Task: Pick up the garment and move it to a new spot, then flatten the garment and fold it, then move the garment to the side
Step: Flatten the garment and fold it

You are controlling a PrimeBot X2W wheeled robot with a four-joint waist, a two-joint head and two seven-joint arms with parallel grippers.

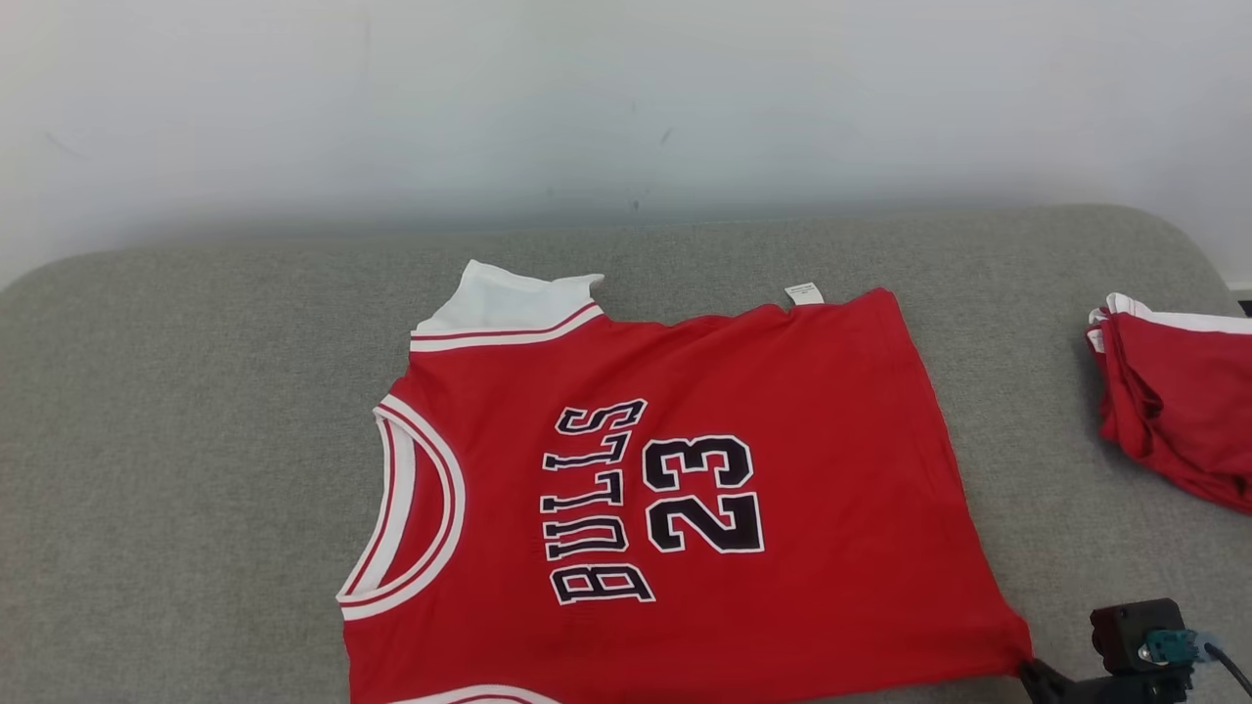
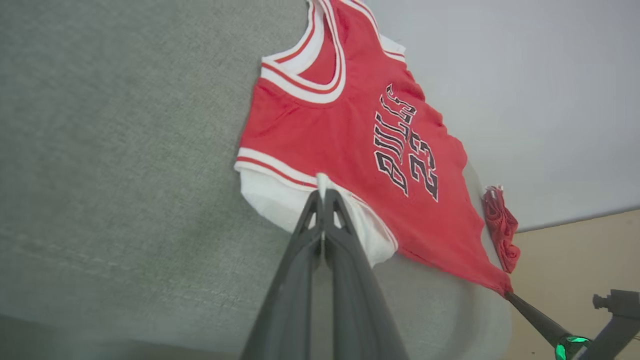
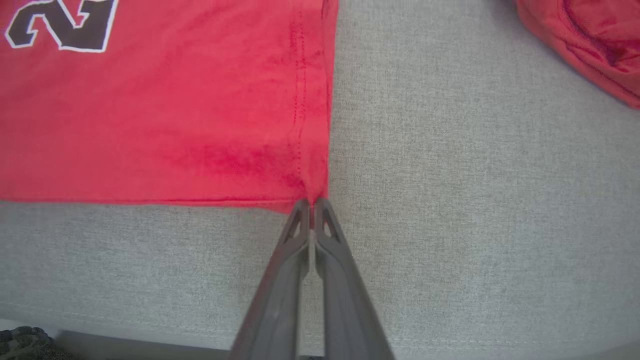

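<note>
The garment (image 1: 685, 489) is a red sleeveless jersey with white trim and "BULLS 23" in black, spread flat on a grey cushion, neck to the left. My left gripper (image 2: 322, 192) is shut on the white shoulder strap (image 2: 280, 202) at the garment's near edge. My right gripper (image 3: 312, 202) is shut on the near hem corner of the garment (image 3: 165, 125); its dark fingers (image 1: 1042, 680) show at the head view's lower right, and again in the left wrist view, pinching that corner (image 2: 505, 290).
A second red garment (image 1: 1179, 401) lies bunched at the cushion's right end. The grey cushion (image 1: 196, 440) has bare room left of the jersey and along its near edge. A pale wall stands behind it.
</note>
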